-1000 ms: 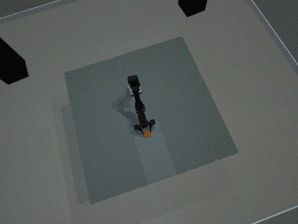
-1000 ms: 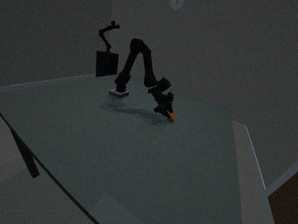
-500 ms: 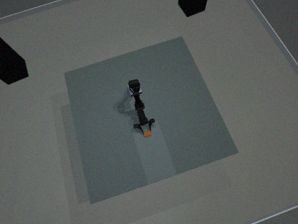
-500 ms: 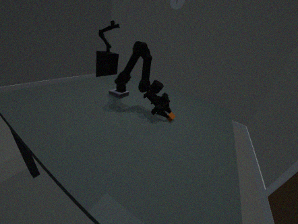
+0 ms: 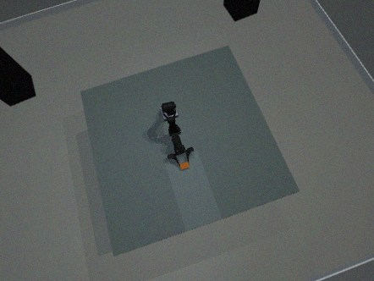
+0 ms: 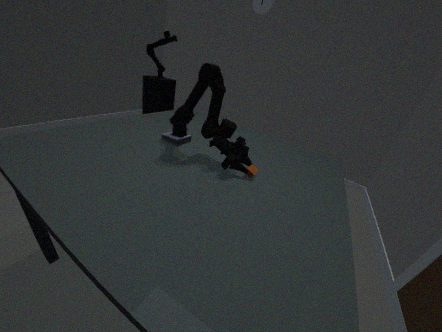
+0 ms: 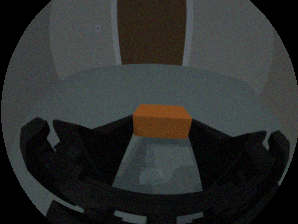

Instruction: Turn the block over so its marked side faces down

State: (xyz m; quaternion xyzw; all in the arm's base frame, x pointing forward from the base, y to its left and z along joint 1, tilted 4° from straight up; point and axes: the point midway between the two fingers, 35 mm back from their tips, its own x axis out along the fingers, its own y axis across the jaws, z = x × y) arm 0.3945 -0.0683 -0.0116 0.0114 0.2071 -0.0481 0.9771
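Half done, we are judging: pincer (image 7: pixel 160 137) clamping orange block (image 7: pixel 160 121) at its tips, tilted low over table (image 6: pixel 200 240); mark not visible; setting down, releasing remaining.

Arm folded at the elbow, hand (image 6: pixel 245 169) low and tilted forward, clamped on the block (image 6: pixel 252 170).

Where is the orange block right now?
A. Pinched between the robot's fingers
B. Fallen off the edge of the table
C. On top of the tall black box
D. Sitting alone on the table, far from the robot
A: the orange block sits gripped at the tip of the gripper, with the arm tilted low over the table.
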